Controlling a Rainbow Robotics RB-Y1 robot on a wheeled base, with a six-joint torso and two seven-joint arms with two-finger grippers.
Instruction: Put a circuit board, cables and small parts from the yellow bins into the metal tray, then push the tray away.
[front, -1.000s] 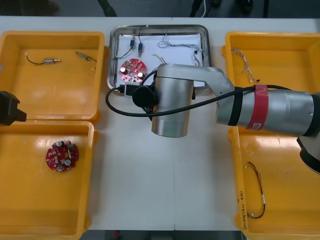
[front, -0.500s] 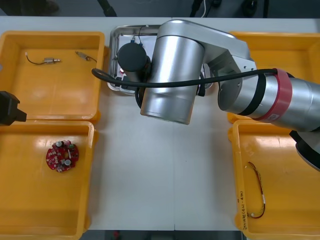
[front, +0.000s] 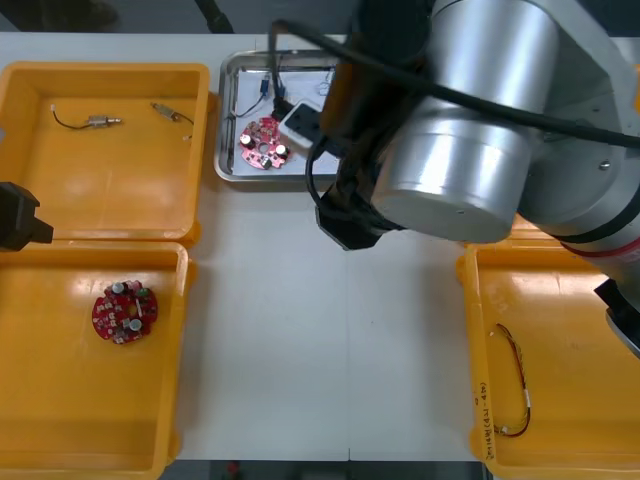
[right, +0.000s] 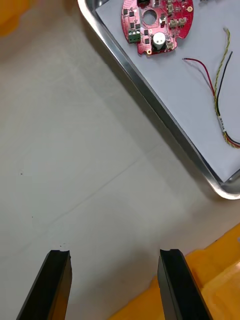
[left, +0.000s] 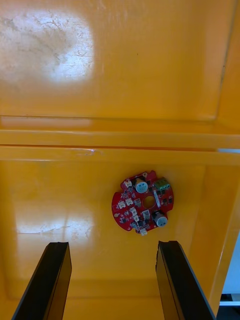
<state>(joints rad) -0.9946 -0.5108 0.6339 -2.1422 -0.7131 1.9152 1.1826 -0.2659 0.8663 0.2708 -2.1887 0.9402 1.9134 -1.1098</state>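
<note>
The metal tray (front: 228, 120) stands at the table's far middle, white inside, with a round red circuit board (front: 262, 142) and cables in it. My right arm (front: 470, 120) hangs high over the tray's right half and hides it. In the right wrist view my right gripper (right: 116, 280) is open above bare table, short of the tray's rim (right: 150, 100); beyond the rim lie the board (right: 156, 22) and a red and yellow cable (right: 220, 90). My left gripper (left: 112, 280) is open over the near-left yellow bin (front: 60, 420), above a second circuit board (left: 143, 202).
The far-left bin (front: 110, 210) holds a small metal part on a black cable (front: 90, 121) and another small part (front: 172, 115). A red and yellow cable (front: 515, 385) lies in the near-right bin (front: 480, 330). An orange bin corner (right: 210, 290) sits beside my right fingers.
My right arm has risen and drawn back from the tray toward the near right, looming larger in the front view. Tray, bins and left arm have stayed put.
</note>
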